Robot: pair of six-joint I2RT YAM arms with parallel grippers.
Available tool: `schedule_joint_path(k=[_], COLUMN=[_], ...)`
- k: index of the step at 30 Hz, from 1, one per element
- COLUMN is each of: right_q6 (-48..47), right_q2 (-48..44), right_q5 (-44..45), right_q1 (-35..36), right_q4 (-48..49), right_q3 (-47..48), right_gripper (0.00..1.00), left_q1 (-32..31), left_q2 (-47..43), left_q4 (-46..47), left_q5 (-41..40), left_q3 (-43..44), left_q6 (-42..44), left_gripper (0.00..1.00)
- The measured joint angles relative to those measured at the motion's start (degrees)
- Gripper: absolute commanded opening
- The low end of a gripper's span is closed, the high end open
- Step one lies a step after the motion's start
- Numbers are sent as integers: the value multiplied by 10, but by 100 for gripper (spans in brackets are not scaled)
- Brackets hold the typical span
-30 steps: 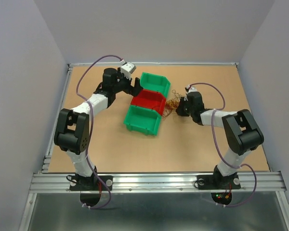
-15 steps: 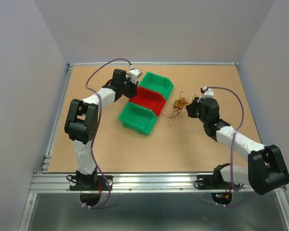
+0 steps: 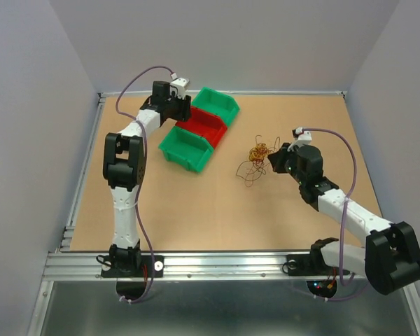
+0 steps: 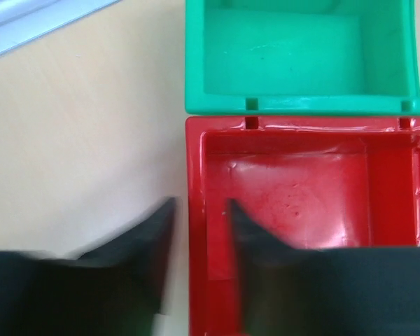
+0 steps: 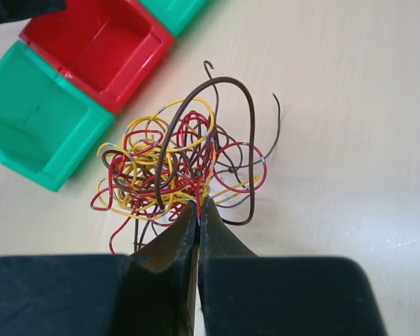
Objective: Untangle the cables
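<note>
The cables (image 5: 175, 161) are a small curly tangle of thin yellow, red and dark brown wires lying on the tabletop right of the bins (image 3: 255, 155). My right gripper (image 5: 198, 206) is shut on a red strand at the tangle's near edge, and in the top view it (image 3: 271, 159) sits just right of the tangle. My left gripper (image 4: 199, 210) is far from the cables at the back left (image 3: 184, 115). It stands astride the left wall of the red bin (image 4: 294, 196), one finger inside and one outside, with a strip of table showing between the outer finger and the wall.
Three bins stand in a diagonal row at the back left: a green bin (image 3: 218, 105), the red bin (image 3: 204, 127) and a second green bin (image 3: 185, 148). All look empty. A raised metal rim (image 3: 98, 140) borders the brown tabletop. Purple arm cables loop above both arms.
The row of bins has slid left and back with my left gripper. My right gripper closed on the tangle, which now lies apart from the bins.
</note>
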Motion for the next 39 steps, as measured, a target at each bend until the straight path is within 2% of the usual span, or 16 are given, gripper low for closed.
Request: schedule_joint_path(k=[1,2,6,9,10,11,14,16,19,23,25,28,31,39], right_q6=[-1,-2,-3,-4,-5,-6,-10,-12,-10,-10,-10,-10,-12,-12], right_q2=[5,10,13,13,13,13,7,-7,-38,-66,-69,-70,-74,-151], right_q5=[-11,-28,-99,-175,-198,-228,-273,-289,-296,-296,-295,-282,-258,-165], right_q1=[0,0,0,2,3,5,9,12,12,12,12,12,12,12], right_q4=[2,5,34,58,65,75,94,101,113,120,118,104,71,17], right_q3=[0,0,-10,-17,-17,-18,-23,-31,-47,-60,-61,-61,-61,-61], right_gripper=[0,0,1,6,12,35,76,85,89,89,89,87,86,85], left_q1=[4,7,10,9,9,9,7,7,12,36,10,-99,-195,-236], left_q2=[0,-2,-36,-121,-160,-217,-334,-404,-481,-507,-499,-503,-528,-524], left_q4=[0,1,9,27,43,58,127,187,290,407,385,361,330,224], left_q5=[-2,-3,-6,-10,-11,-9,3,-4,-17,53,56,40,59,43], left_q3=[1,3,-23,-110,-146,-191,-275,-330,-410,-511,-524,-546,-575,-553], left_q6=[-2,-5,3,9,11,12,0,-23,-70,-95,-58,20,86,195], left_gripper=[96,99,99,99,99,99,99,99,99,99,99,99,99,99])
